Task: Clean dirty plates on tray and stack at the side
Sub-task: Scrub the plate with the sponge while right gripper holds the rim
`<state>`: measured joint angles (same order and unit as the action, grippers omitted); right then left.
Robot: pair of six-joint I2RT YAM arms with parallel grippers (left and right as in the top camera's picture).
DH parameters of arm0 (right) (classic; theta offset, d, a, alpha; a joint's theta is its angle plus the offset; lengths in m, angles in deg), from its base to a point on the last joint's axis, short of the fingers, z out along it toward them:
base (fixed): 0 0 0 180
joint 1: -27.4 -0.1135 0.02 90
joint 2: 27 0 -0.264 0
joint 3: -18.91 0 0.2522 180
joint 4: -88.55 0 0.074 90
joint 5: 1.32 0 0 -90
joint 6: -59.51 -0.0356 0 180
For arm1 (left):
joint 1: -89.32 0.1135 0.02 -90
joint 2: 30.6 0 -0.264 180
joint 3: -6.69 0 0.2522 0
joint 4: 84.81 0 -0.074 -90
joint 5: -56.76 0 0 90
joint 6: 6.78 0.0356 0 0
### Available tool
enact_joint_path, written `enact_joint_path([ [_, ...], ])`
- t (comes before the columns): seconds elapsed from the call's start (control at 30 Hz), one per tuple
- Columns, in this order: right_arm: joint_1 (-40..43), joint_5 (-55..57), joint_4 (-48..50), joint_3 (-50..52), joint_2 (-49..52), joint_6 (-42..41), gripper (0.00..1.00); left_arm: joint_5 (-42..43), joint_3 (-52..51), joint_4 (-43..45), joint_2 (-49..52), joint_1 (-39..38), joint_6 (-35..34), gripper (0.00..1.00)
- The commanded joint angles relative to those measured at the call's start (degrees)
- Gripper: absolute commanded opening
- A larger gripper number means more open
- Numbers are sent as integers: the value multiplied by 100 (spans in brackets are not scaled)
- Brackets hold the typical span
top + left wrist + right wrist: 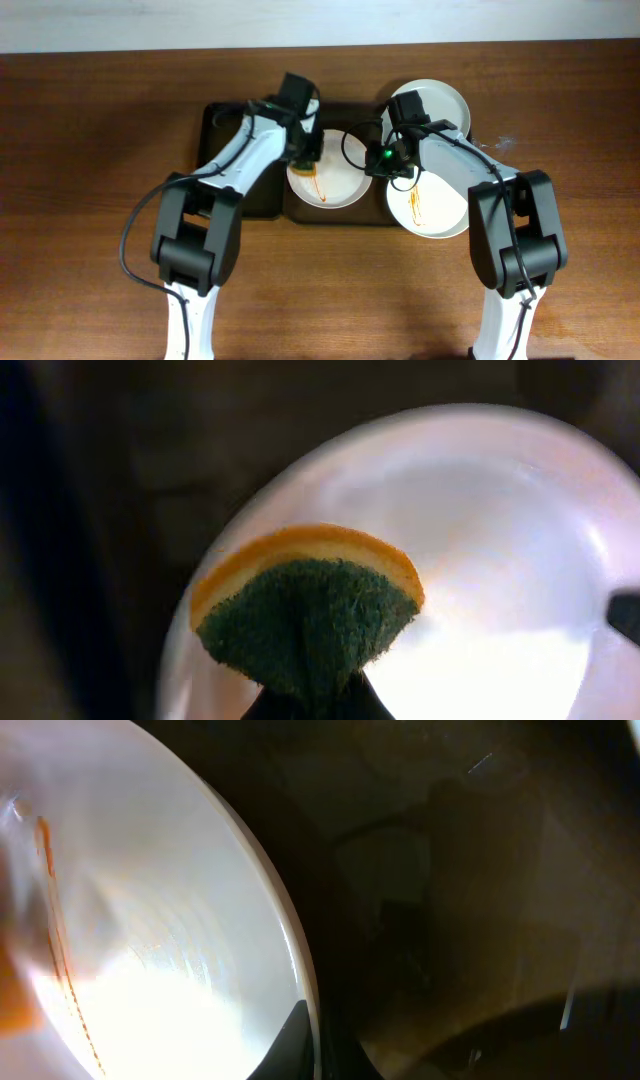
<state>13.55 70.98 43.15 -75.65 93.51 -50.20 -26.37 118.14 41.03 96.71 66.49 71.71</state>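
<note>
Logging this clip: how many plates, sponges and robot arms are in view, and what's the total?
white plates: 3, one in the middle, one at the far right, one at the near right
sponge: 1, green with an orange back
robot arms: 2, left and right
total: 6

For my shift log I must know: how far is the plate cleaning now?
Done, perhaps: the far right plate shows no streaks. In hand: the left gripper holds a sponge over the streaked middle plate, the right gripper at its rim. Left: the near right plate is streaked, and no plates are stacked.
</note>
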Motion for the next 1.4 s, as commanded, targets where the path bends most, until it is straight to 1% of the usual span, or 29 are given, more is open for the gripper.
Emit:
enact_joint_path([
  [0.0,48,262,-72,74,105,-35,4,-361,-216,59,20,-433,-710,0],
  [0.1,48,293,-72,74,105,-35,4,-713,-446,-81,24,-673,-1419,0],
  [0.2,48,293,-74,74,105,-35,4,-710,-688,-358,24,-855,-1941,0],
  [0.27,48,293,-68,74,105,-37,4,-715,-688,-442,24,-933,-1952,0],
  [0.33,48,293,-66,74,105,-48,4,-866,-671,-302,20,-938,-1952,0],
  [0.4,48,293,-72,74,105,-57,4,-1414,-673,140,20,-844,-1950,0],
  [0.5,48,293,-94,74,105,-55,4,-1937,-673,634,61,-660,-1838,0],
  [0.57,48,295,-94,74,105,-55,4,-1928,-673,962,234,-520,-1694,0],
  [0.6,48,295,-94,74,105,-55,4,-1797,-673,1043,310,-483,-1609,0],
  [0.67,48,317,-94,74,105,-55,4,-1051,-673,1193,461,-385,-1182,0],
  [0.7,48,319,-94,74,105,-52,4,-605,-673,1123,481,-343,-1047,0],
  [0.77,48,334,-96,74,105,-52,4,-31,-634,739,479,-323,-1045,0],
  [0.83,48,334,-96,74,105,-52,4,656,-573,153,479,-326,-1043,0],
  [0.9,48,332,-96,74,105,-55,4,1554,-570,-334,481,-326,-846,0],
  [0.97,48,330,-94,74,105,-55,4,2337,-570,-511,481,-319,-518,0],
  [1.0,46,332,-94,74,105,-55,4,2511,-570,-483,481,-297,-463,0],
  [1.1,42,332,-105,74,105,-55,4,2179,-570,-7,481,-181,-470,0],
  [1.13,42,332,-114,74,105,-55,4,1825,-570,363,481,-79,-529,0],
  [1.23,42,332,-116,74,105,-52,4,964,-570,903,481,87,-750,0],
  [1.3,42,332,-114,74,105,-55,4,581,-570,1167,481,160,-750,0],
  [1.37,42,332,-114,74,105,-55,4,214,-570,1167,481,179,-758,0],
])
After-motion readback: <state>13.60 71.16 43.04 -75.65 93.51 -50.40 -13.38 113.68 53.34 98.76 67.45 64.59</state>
